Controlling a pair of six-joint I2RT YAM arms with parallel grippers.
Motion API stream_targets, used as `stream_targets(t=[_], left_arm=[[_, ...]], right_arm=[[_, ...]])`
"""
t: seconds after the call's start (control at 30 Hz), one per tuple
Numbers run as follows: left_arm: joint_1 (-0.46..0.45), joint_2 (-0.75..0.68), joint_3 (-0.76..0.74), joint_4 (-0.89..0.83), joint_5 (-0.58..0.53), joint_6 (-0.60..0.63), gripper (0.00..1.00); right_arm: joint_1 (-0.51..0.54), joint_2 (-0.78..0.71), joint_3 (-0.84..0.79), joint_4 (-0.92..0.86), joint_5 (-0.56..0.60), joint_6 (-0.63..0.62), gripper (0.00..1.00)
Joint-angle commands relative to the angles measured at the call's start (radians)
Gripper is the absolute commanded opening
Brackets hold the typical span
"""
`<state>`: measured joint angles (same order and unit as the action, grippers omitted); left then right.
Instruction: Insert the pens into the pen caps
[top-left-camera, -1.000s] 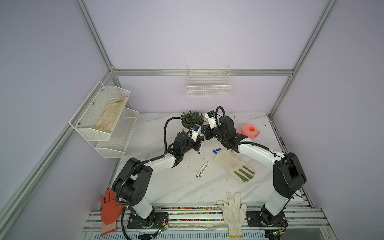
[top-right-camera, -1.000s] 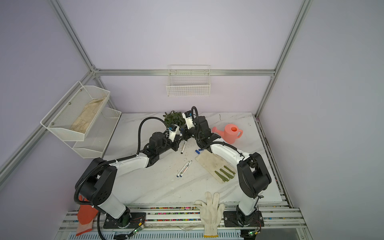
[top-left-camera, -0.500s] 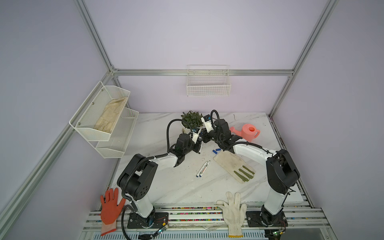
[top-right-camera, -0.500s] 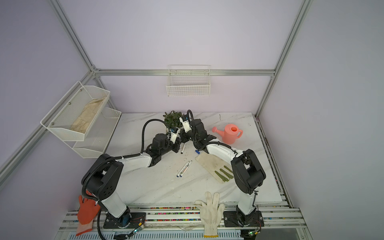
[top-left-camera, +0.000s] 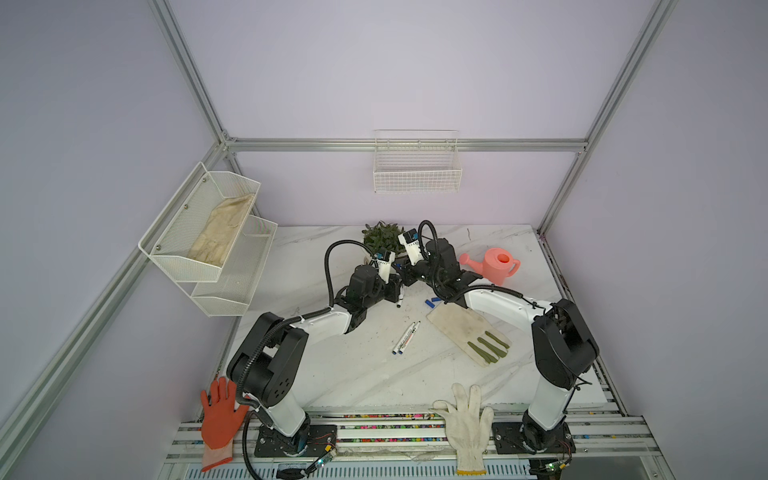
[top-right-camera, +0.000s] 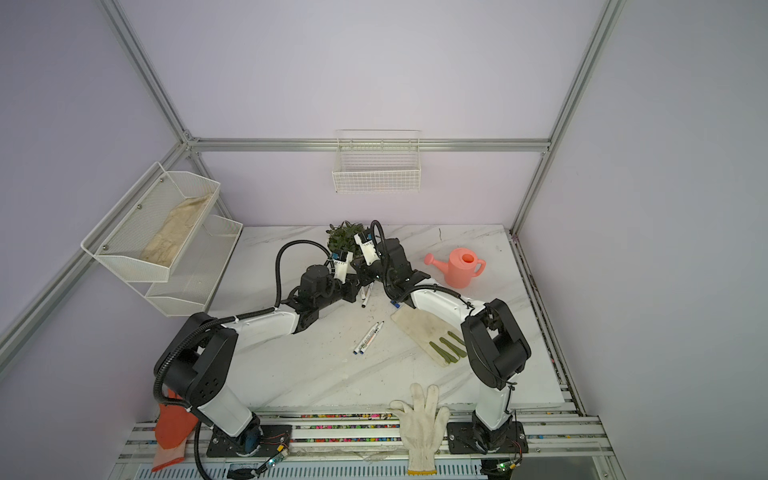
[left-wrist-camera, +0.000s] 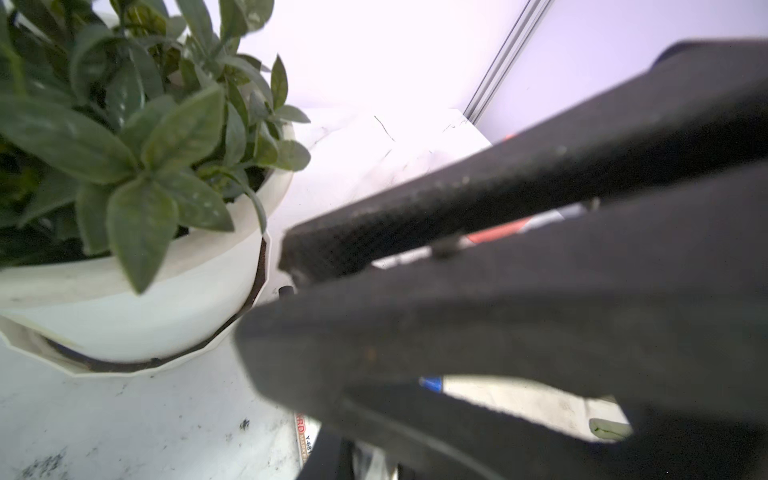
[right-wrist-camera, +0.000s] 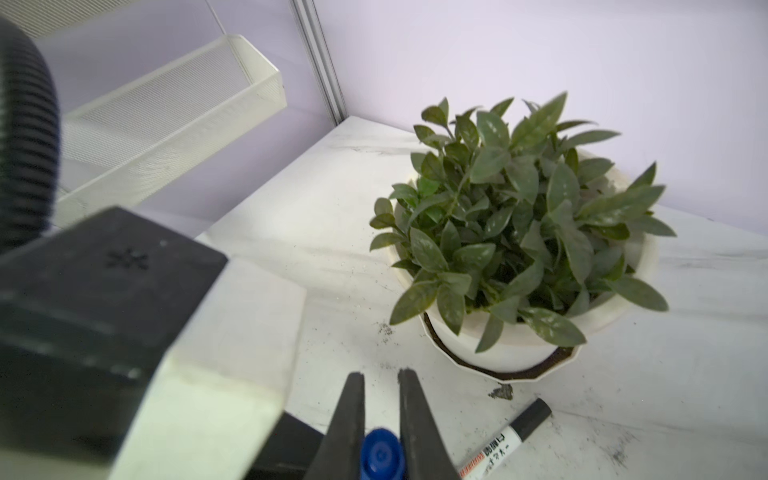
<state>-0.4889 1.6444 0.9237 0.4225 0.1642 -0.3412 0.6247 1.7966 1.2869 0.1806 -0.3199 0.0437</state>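
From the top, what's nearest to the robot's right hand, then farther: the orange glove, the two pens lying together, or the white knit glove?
From the right hand, in a top view:
1. Two pens lying together, mid-table, just in front.
2. White knit glove, front edge, right side.
3. Orange glove, front left corner.

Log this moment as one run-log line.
left gripper: shut on pen | right gripper: shut on cap | two pens: lying on table

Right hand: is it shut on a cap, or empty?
The right hand is shut on a blue cap: the right wrist view shows it pinched between both fingers.
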Motion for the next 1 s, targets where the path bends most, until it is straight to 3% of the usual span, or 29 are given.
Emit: stream_targets(t=[0.0,0.13,0.43,0.6,0.97], left_arm=[[0.265,-0.253,0.167,0.995,-0.499,-0.143,0.0],[0.256,-0.28,0.093,0.966,-0.4,-0.124,0.0],[0.112,-0.289,-0.062,0.822,-0.389,-0.041,0.0],[0.026,-0.264,-0.124,0.72,-0.398,0.016,0.0],[-0.101,-0.085,-0.24,0.682,-0.459,-0.035,0.0]], right_arm=[[-0.093,0.038,-0.184,-0.711,-0.087,0.026,0.0],[-0.171,-0.027,-0.193,-0.635,-0.196,0.092,0.0],[-0.181,-0.045,-0.163,-0.593,-0.311,0.11,0.0],[-0.191,-0.044,-0.138,-0.589,-0.302,0.116,0.0],[-0.196,-0.008,-0.071,-0.522,-0.339,0.16,0.0]])
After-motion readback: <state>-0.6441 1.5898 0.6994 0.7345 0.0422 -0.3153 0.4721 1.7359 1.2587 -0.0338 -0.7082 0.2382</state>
